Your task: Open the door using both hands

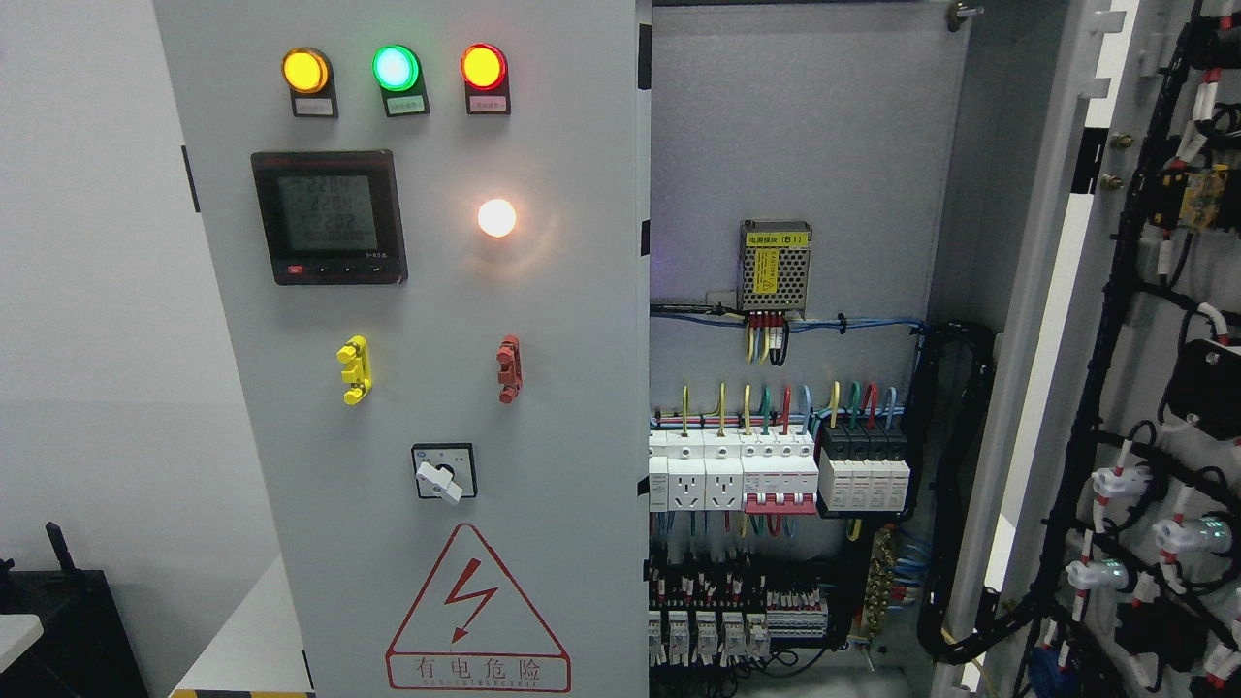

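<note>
A grey electrical cabinet fills the head view. Its left door (427, 388) is shut and carries four lit lamps, a digital meter (330, 216), a yellow handle (354, 369), a red handle (508, 368), a rotary switch (443, 472) and a red lightning warning sign. The right door (1144, 407) stands swung wide open at the picture's right, its inner face showing black cable looms. The open bay (795, 291) shows breakers, sockets and coloured wires. Neither of my hands nor arms is in view.
A white wall (87, 291) lies left of the cabinet. A dark object (58, 620) sits at the lower left beside a white surface. A small metal power supply (774, 268) is mounted on the cabinet's back plate.
</note>
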Tool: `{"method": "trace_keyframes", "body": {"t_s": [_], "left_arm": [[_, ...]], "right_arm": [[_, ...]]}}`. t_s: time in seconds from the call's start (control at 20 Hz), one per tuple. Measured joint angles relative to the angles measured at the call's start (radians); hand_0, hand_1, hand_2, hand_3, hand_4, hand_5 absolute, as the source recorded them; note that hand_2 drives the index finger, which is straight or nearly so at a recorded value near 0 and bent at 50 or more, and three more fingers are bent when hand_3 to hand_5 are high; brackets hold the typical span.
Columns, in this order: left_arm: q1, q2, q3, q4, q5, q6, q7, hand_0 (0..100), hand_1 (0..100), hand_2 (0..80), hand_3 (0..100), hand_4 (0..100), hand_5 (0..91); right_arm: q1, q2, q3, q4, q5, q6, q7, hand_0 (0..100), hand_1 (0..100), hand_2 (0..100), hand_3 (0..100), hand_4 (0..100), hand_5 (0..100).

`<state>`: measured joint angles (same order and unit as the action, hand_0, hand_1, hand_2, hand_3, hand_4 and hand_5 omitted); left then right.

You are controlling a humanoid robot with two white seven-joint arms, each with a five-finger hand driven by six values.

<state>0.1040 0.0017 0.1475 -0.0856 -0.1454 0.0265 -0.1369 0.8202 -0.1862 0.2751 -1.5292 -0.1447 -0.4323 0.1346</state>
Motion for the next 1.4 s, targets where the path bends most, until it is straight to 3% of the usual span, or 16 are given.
{"method": "trace_keyframes", "body": {"t_s": [0.4, 0.9, 1.2, 1.4], "left_arm": [[-0.003, -0.001, -0.005, -0.005, 0.005, -0.004, -0.001, 0, 0, 0.0, 0, 3, 0.0], [-0.004, -0.019, -0.007, -0.006, 0.006, -0.004, -0.002, 0, 0, 0.0, 0, 3, 0.0], [-0.004, -0.027, -0.008, -0.007, 0.006, -0.004, -0.002, 0, 0, 0.0, 0, 3, 0.0], [-0.004, -0.03, -0.008, -0.007, 0.006, -0.004, -0.002, 0, 0, 0.0, 0, 3, 0.0]], "right_arm": [[-0.116, -0.054, 0.058, -0.177, -0.001, -0.006, 0.001, 0, 0, 0, 0, 0, 0], [-0.368, -0.067, 0.093, -0.299, -0.002, 0.01, 0.0, 0, 0, 0, 0, 0, 0], [-0.521, -0.048, 0.086, -0.312, -0.008, 0.088, -0.002, 0, 0, 0, 0, 0, 0], [-0.638, -0.028, 0.07, -0.3, -0.011, 0.177, -0.003, 0, 0, 0, 0, 0, 0]]}}
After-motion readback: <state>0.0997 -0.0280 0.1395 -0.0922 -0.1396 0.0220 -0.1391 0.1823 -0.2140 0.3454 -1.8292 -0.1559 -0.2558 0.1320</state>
